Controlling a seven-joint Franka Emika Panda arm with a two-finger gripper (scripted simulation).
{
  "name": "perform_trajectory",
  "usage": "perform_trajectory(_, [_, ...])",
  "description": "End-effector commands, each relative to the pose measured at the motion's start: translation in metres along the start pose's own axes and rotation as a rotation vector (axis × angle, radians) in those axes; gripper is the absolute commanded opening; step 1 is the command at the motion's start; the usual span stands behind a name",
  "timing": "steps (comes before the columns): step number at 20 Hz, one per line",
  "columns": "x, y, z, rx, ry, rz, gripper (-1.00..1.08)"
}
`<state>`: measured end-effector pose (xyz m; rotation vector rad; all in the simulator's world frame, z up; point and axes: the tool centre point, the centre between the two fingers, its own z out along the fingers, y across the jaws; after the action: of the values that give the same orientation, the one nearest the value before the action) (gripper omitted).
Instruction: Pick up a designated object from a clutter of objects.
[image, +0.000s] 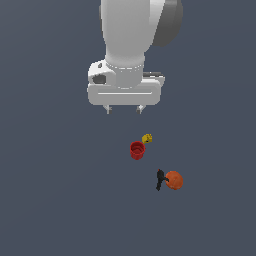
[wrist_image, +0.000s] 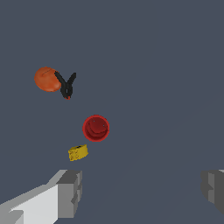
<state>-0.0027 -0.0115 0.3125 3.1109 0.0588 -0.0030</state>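
Note:
The orange ball (image: 174, 180) (wrist_image: 46, 79) lies on the dark floor, touching a thin black stick-like piece (image: 159, 179) (wrist_image: 67, 85) beside it. A red cup (image: 137, 150) (wrist_image: 96, 128) stands upright apart from them, with a tiny yellow lump (image: 147, 138) (wrist_image: 78, 152) close to it. My gripper (image: 124, 108) (wrist_image: 141, 190) hangs open high above the floor, away from the ball, with nothing between its fingers. The yellow lump and the cup lie nearer to the gripper than the ball does.
The floor is a plain dark grey surface with no edges or walls in view. The white arm body (image: 131, 35) fills the upper part of the exterior view.

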Motion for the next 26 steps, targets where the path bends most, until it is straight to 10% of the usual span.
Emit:
perform_trajectory(1, [0.001,-0.002,-0.003,-0.002,0.008,-0.013,1.0])
perform_trajectory(14, [0.019,-0.015,0.01,-0.01,0.005,-0.105,1.0])
perform_trajectory(26, [0.078,-0.072,0.065,-0.023,0.001,-0.462,1.0])
